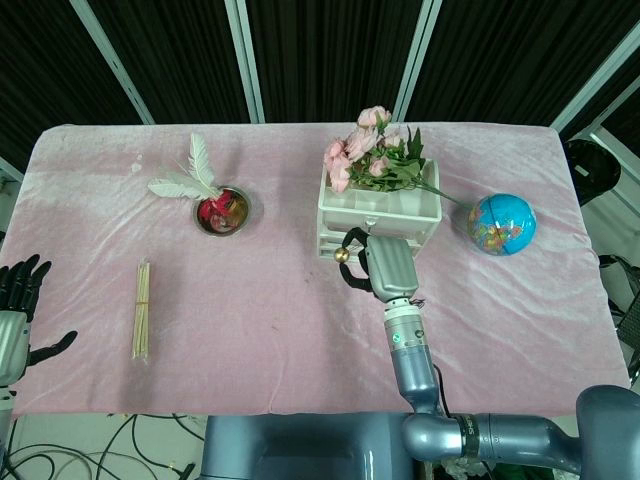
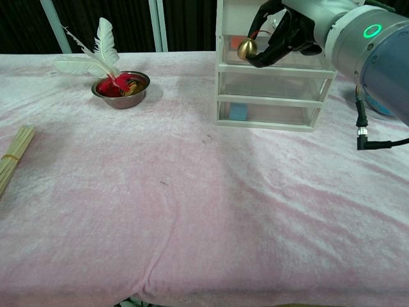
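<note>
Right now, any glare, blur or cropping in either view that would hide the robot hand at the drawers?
Head view: even light, sharp, no glare; the right robot hand is seen from above, so its grip on the gold bell is partly hidden. Chest view: soft focus, the drawer unit cropped at the top edge, mild reflections on its clear fronts, the bell plainly pinched.

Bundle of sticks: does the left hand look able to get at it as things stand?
Probably yes. The left hand hangs open at the table's left edge, holding nothing, and the bundle of sticks lies apart on bare pink cloth beside it, with nothing between them. Actual arm reach can't be judged.
</note>
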Robot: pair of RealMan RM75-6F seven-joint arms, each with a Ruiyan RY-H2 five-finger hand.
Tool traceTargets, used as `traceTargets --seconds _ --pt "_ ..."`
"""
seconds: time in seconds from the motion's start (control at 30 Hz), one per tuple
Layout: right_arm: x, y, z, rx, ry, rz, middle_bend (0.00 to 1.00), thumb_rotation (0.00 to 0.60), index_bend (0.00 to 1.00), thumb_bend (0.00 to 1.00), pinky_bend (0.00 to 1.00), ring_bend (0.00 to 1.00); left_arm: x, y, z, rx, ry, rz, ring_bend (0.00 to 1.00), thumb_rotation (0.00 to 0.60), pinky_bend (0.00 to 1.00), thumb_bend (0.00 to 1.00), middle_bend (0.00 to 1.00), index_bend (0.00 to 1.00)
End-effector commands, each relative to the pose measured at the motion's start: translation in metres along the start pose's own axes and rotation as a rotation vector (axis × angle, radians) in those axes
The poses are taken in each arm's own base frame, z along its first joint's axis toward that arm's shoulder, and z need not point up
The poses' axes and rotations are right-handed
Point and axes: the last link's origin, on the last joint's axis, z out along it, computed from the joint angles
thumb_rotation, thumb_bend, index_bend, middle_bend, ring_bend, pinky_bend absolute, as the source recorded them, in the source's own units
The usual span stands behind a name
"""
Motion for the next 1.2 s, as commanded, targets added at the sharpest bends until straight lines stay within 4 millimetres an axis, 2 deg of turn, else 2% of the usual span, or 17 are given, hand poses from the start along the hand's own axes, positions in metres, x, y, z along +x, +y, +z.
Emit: traceTargets --seconds 0.03,1.2 --pt "0.0004 0.0002 0.0 0.0 0.001 0.0 0.95 0.6 0.55 0.33 0.96 1.0 0.0 -0.0001 0.0001 0.001 0.0 0.0 0.01 0.6 0.0 0.0 0.0 0.0" --pt "0.0016 -0.0007 -0.0026 0.001 0.003 0.006 0.95 0.6 0.55 0.33 0.96 1.0 -0.0001 0.0 0.0 0.002 -0.001 -0.002 0.01 0.6 0.0 0.0 0.0 0.0"
